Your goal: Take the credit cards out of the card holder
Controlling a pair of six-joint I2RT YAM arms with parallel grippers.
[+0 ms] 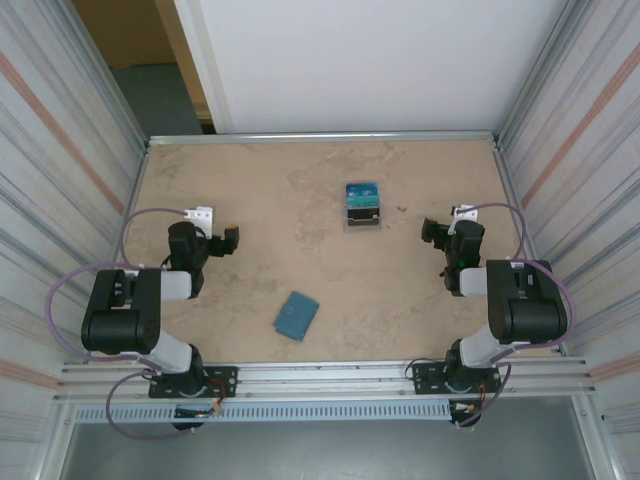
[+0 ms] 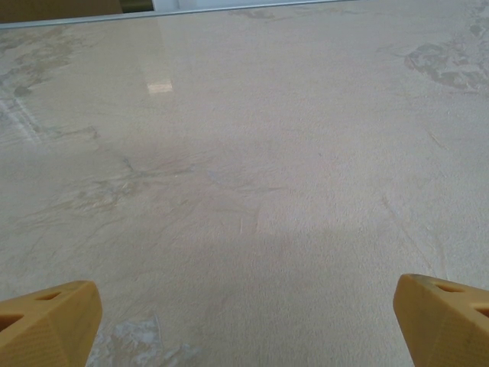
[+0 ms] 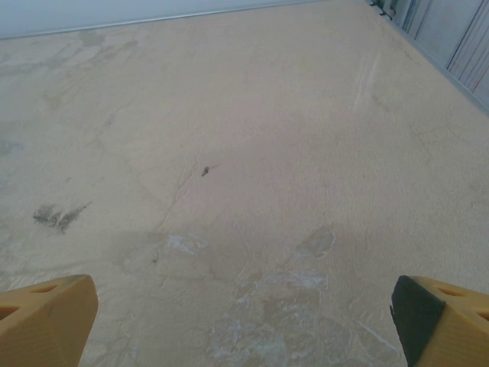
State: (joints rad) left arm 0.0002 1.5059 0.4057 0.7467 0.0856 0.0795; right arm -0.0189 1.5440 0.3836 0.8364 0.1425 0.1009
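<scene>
Teal card holder [image 1: 297, 316] lies closed on the bench [image 1: 290, 190], nearer my base and between my left hand [image 1: 226, 240] and right hand [image 1: 433, 231]. Both hands stand wide and empty, so I judge nothing is taken out yet.

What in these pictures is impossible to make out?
- Wallet: top view; its teal cover hides whether cards are inside.
- Stand: top view; too small to read the print on its blue top.
- Left fingers and right fingers: wrist views; cut off by the bottom edge and corners.
</scene>
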